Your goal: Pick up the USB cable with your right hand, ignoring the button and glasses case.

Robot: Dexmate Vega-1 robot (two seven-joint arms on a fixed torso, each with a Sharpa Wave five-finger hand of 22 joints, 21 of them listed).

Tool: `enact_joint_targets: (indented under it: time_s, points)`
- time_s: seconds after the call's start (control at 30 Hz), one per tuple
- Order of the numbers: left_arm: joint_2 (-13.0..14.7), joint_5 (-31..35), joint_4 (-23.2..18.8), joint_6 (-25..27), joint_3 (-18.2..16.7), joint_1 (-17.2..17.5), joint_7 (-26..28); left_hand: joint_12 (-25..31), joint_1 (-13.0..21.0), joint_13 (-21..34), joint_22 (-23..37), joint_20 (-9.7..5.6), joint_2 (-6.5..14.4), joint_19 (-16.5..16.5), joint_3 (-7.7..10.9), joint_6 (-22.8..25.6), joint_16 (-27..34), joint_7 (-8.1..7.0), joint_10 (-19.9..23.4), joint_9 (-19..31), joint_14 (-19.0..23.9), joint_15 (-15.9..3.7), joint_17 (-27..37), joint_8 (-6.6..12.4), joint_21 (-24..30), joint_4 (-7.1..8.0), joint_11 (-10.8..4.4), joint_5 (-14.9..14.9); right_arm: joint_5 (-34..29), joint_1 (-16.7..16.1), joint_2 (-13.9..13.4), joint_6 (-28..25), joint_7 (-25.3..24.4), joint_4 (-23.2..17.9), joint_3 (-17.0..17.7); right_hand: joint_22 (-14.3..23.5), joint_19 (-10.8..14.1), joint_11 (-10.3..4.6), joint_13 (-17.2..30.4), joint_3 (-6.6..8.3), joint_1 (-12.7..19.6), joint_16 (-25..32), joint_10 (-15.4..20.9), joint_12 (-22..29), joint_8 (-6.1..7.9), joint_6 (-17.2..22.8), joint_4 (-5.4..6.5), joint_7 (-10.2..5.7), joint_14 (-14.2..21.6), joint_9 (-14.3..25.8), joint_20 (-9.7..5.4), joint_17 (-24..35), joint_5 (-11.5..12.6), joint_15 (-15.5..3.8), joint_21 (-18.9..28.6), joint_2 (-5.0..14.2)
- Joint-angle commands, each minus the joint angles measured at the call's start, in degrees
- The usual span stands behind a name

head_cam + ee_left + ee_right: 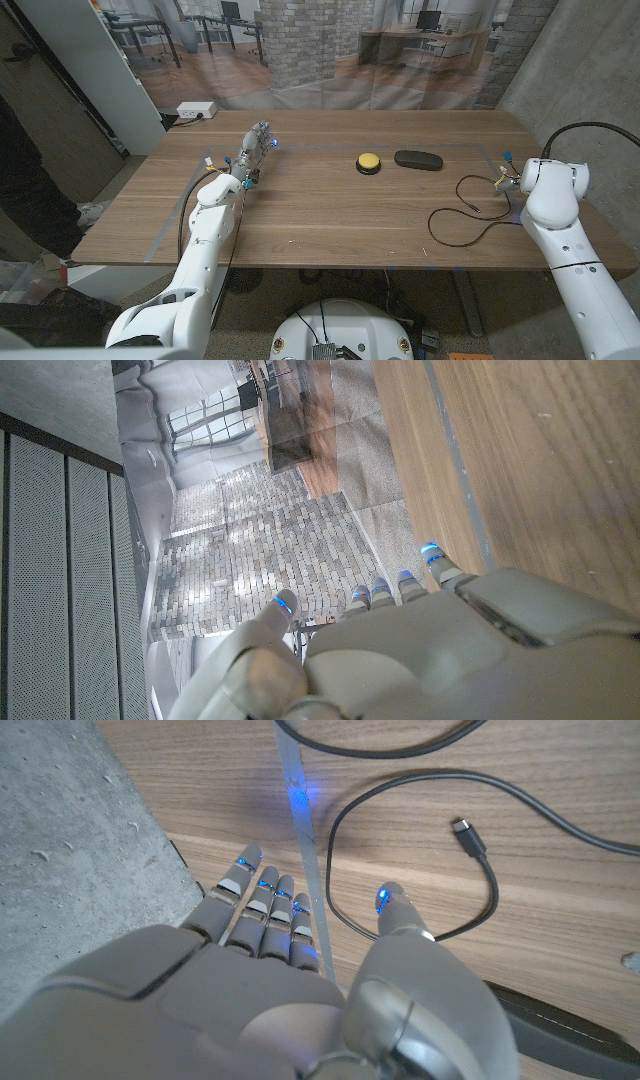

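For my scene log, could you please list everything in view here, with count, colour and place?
USB cable: one, black, looped on the table's right part, near the right hand; a plug end shows in the right wrist view.
button: one, yellow on a black base, far middle of the table.
glasses case: one, black, just right of the button.
power strip: one, white, on the table's far left corner.
table: one, brown wood.
left hand: one, grey, far left, holding nothing.
right hand: one, grey, fingers apart above the cable.

Black USB cable (470, 215), yellow button (368, 161), black glasses case (418, 159), brown woodgrain table (320, 215), grey-white hands w/ blue fingertip lights.
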Motion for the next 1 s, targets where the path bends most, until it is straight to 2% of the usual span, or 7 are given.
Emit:
enact_joint_targets:
  time_s: [0.03,0.3,0.6,0.77,1.0]
  points:
    - [0.1,0.0,1.0,-0.4,-0.1,-0.7,-0.1,0.1,0.1,0.1,0.3,0.03,7.1,-2.6,-0.33,-4.9,0.3,0.22,-4.1,0.3,-6.7,0.24,0.2,0.07,-0.2,-0.04,0.19,0.5,-1.0,1.1,-0.5,0.1,1.9,1.4,-1.2,0.4,1.2,0.06,0.4,-0.34,0.8,1.4,1.4,0.9,0.24,1.1,-0.07,0.08,2.3,0.3,0.08,0.8,0.6,-1.33,0.5,0.21]
    - [0.1,-0.1,1.9,-0.7,-0.1,-1.2,-0.2,0.1,0.1,0.1,0.3,0.06,7.1,-2.6,-0.34,-4.9,0.3,0.25,-4.1,0.3,-6.7,0.24,0.2,0.07,-0.2,-0.04,0.18,0.5,-1.1,1.7,-0.6,0.0,2.3,2.2,-1.7,0.5,2.1,0.05,0.9,-0.95,1.3,3.1,3.4,2.2,0.30,2.3,-0.04,0.01,4.9,0.3,0.05,2.3,1.0,-1.81,0.7,0.48]
    - [0.2,-0.1,3.3,-1.1,-0.2,-2.0,-0.3,0.1,0.1,0.1,0.3,0.05,7.1,-2.6,-0.36,-5.0,0.3,0.26,-4.1,0.3,-6.7,0.25,0.2,0.05,-0.2,-0.04,0.20,0.5,-1.9,2.5,-1.0,0.2,3.2,3.0,-2.7,0.5,2.4,0.05,1.3,-1.20,1.8,3.8,4.2,2.8,0.22,2.7,-0.16,-0.06,5.6,0.3,0.08,3.2,1.2,-2.17,0.7,0.64]
    - [0.3,0.0,4.0,-1.4,-0.2,-2.4,-0.3,0.1,0.1,0.1,0.3,0.04,7.1,-2.6,-0.38,-5.0,0.2,0.26,-4.2,0.3,-6.8,0.25,0.2,0.04,-0.3,-0.04,0.18,0.5,-2.1,3.3,-1.1,0.2,4.1,3.7,-3.1,0.5,2.6,-0.23,1.5,-0.96,2.9,4.1,4.4,3.1,0.20,3.0,-0.60,-0.11,5.7,0.4,-0.05,3.6,1.5,-2.38,0.7,0.98]
    - [0.4,-0.1,4.7,-1.6,-0.2,-2.8,-0.5,0.1,0.1,0.1,0.3,0.06,7.1,-2.6,-0.39,-5.1,0.2,0.25,-4.2,0.3,-6.8,0.28,0.2,0.03,-0.3,-0.04,0.18,0.5,-2.1,4.2,-1.3,0.3,5.4,4.6,-3.6,0.5,3.2,-0.14,2.2,-1.68,4.0,6.0,7.7,5.2,0.89,6.3,-0.57,-0.56,8.0,0.4,0.00,5.6,1.8,-3.01,0.6,1.12]
